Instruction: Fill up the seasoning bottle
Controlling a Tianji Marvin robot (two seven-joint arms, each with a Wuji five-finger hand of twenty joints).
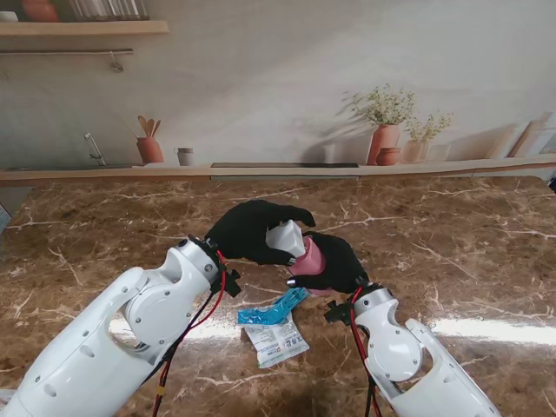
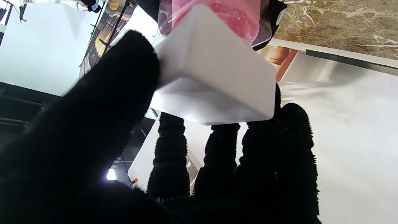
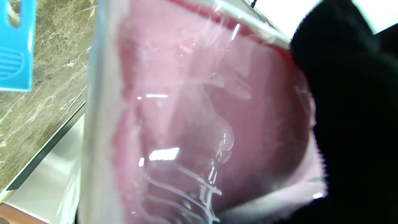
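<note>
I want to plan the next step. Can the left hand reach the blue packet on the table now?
Probably not yet. The left hand is shut on the white container, held at the pink bottle in the right hand. The blue packet lies uncovered, nearer to me.

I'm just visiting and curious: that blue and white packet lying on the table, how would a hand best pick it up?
Probably by the blue top strip, coming straight down from above. The packet lies flat on the marble table, so only its edges give fingers purchase, and the blue end looks slightly lifted. Both the left hand and right hand are occupied now.
</note>
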